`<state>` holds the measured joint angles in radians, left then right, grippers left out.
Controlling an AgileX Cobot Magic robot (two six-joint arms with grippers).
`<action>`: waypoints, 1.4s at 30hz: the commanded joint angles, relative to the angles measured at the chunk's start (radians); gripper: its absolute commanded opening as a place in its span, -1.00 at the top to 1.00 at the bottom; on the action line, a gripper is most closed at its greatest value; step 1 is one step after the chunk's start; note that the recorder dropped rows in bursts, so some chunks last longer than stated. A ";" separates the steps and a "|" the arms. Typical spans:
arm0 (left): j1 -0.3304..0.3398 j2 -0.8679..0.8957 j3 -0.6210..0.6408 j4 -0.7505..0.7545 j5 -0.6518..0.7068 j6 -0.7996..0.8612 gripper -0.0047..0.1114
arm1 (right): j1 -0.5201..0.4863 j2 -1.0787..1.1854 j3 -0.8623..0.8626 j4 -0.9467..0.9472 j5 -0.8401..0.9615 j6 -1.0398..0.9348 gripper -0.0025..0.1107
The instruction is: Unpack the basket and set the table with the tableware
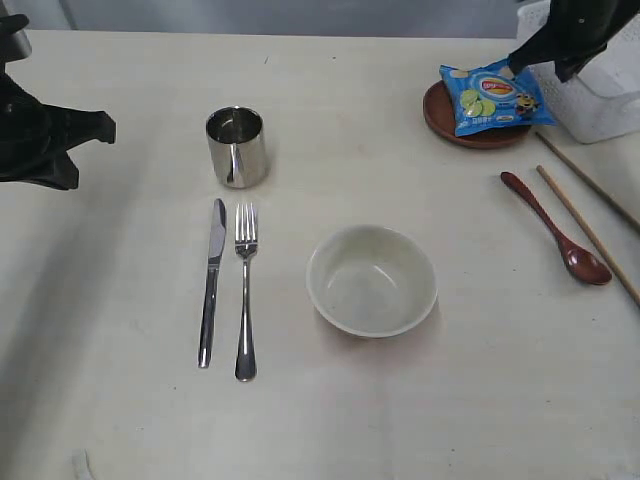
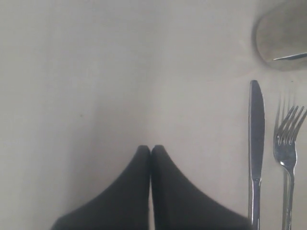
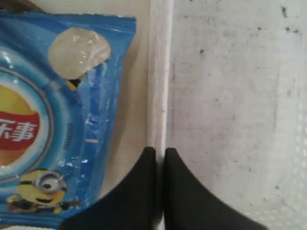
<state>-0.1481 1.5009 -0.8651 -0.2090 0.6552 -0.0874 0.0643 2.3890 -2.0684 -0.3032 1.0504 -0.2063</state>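
The white basket (image 1: 600,100) stands at the table's (image 1: 480,400) far right corner. My right gripper (image 1: 538,60) hangs at its left wall; in the right wrist view the gripper (image 3: 159,151) is shut on the basket's rim (image 3: 160,72). My left gripper (image 1: 103,128) hovers at the left edge, shut and empty (image 2: 151,147). Laid out on the table are the steel cup (image 1: 237,147), knife (image 1: 211,280), fork (image 1: 245,290), cream bowl (image 1: 371,280), wooden spoon (image 1: 555,228), chopsticks (image 1: 585,225) and brown plate (image 1: 440,115).
A blue chip bag (image 1: 492,97) lies on the brown plate, right beside the basket; the right wrist view shows it (image 3: 48,120) next to the rim. The basket floor (image 3: 230,96) looks bare. Knife (image 2: 256,124), fork (image 2: 287,143) and cup (image 2: 283,38) lie beside my left gripper.
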 commanded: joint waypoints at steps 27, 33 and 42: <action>-0.006 0.001 -0.008 -0.010 0.003 0.005 0.92 | 0.201 -0.028 -0.001 0.408 0.034 -0.205 0.96; -0.006 0.001 -0.008 -0.010 0.003 0.005 0.92 | 0.241 -0.028 -0.001 0.410 0.038 -0.205 0.96; -0.006 0.001 -0.008 -0.010 0.005 0.010 0.92 | 0.256 -0.028 -0.001 0.415 0.046 -0.205 0.96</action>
<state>-0.1481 1.5009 -0.8668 -0.2115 0.6552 -0.0835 0.3127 2.3622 -2.0684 0.0807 1.0738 -0.4059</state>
